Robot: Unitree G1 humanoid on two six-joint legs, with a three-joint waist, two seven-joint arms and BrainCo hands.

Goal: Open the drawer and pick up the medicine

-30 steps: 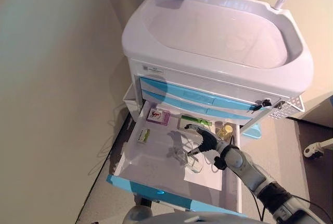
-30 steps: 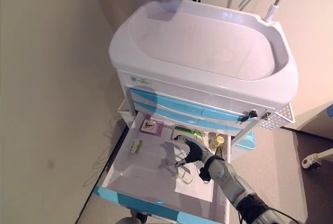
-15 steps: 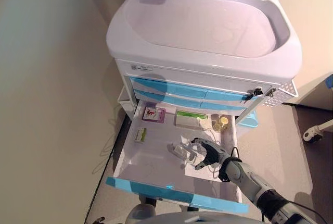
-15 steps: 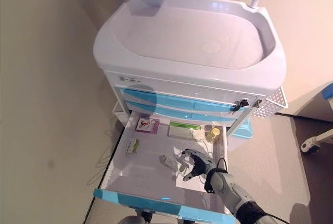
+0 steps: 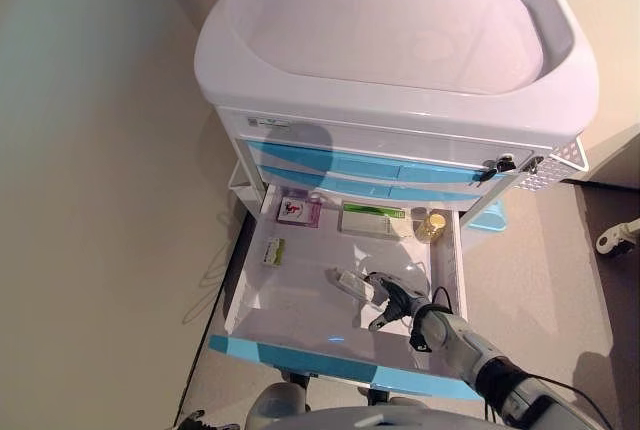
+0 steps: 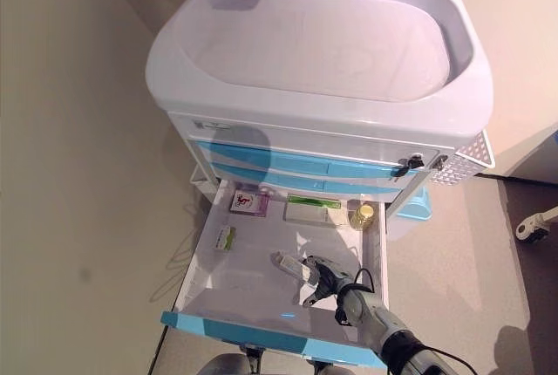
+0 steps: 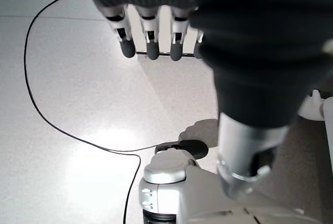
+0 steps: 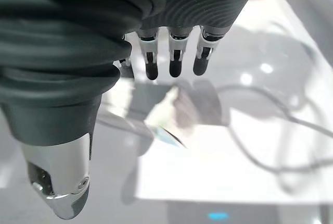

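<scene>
Drawer (image 5: 300, 300) open. Right hand (image 5: 393, 302) dropped lower-centre onto packet (image 5: 352, 281), fingers relaxed, no pinch yet. Grasp pending.

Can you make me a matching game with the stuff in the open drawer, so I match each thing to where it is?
Things:
1. pink box
2. small yellow bottle
3. small green packet
4. right hand

Places:
A. back right corner of the drawer
B. over the white paper near the drawer's front right
C. back left corner
D. by the left wall, in front of the pink box

Pairs: 1-C, 2-A, 3-D, 4-B
</scene>
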